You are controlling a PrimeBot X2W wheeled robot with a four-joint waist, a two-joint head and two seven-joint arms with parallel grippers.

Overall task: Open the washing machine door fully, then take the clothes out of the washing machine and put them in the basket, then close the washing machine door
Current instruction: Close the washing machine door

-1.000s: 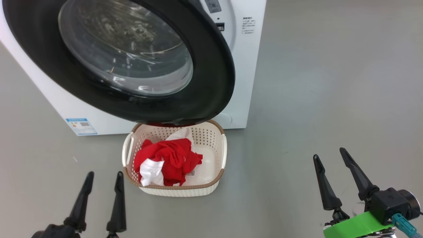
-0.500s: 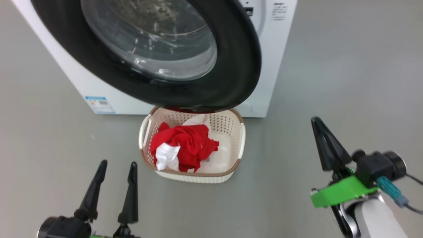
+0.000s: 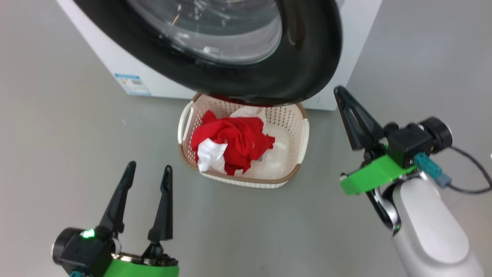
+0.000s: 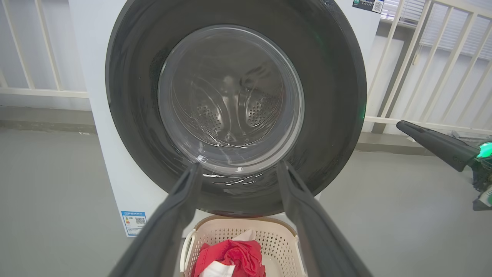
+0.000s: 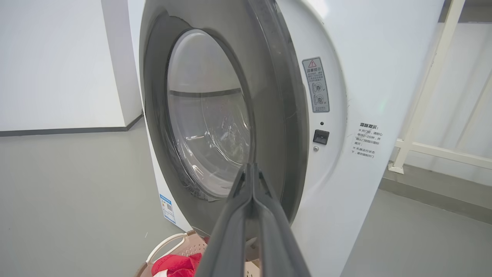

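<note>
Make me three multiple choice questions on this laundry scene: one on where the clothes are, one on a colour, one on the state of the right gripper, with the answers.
1. Where do the clothes lie?
A. In the basket
B. On the floor
C. Inside the drum

2. What colour is the rim of the washing machine door?
A. White
B. Black
C. Blue

3. How does the right gripper stand?
A. Open wide
B. Shut on red cloth
C. Shut, holding nothing

Answers:
1 A, the red and white heap sits within the basket's perforated walls.
2 B, a broad black ring surrounds the clear glass.
3 C, its two dark fingers press together with nothing between them.
</note>
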